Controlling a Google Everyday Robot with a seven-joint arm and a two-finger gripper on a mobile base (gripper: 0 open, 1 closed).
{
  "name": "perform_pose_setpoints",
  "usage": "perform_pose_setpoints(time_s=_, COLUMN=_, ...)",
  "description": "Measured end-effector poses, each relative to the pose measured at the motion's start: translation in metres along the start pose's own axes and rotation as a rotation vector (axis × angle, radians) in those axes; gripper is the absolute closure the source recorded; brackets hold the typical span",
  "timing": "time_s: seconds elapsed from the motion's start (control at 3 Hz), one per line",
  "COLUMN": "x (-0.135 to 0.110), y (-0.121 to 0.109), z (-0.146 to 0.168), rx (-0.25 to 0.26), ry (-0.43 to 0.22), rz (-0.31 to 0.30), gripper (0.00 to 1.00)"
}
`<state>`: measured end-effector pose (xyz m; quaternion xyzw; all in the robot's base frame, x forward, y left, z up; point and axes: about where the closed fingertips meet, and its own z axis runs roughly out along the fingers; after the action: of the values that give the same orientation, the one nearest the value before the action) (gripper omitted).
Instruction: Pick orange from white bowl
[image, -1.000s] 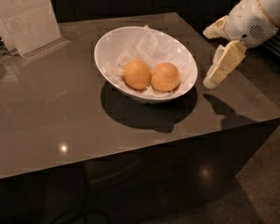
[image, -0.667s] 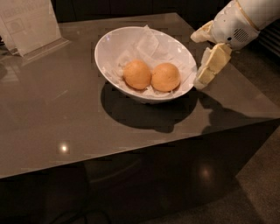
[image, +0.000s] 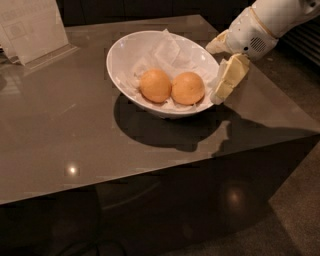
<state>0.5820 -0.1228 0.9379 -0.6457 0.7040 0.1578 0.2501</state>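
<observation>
- Camera view: the orange (image: 188, 88) nearest my gripper (image: 216, 72) lies in the bowl (image: 127, 55) on paper (image: 167, 47), touching a second orange (image: 155, 85).
- Nothing is lifted yet, so I judge the whole pick is ahead.
- The gripper hangs at the bowl's right rim, jaws apart, holding nothing.
- Left to do: reach in, close, lift clear.
- The bowl sits on the table (image: 75, 130).

Dim overhead light; tool (image: 216, 73) beside bowl (image: 116, 56) shadows table (image: 60, 131).
</observation>
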Motion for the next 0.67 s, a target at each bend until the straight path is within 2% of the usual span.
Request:
perform_pose_setpoints(time_s=0.33, x=0.0044, y=-0.0166, z=0.0115, rx=-0.006, ry=-0.031, rz=0.021, gripper=0.0)
perform_pose_setpoints(time_s=0.67, x=0.0048, y=-0.0183, z=0.0131, rx=-0.006, ry=-0.033, rz=0.022, gripper=0.02)
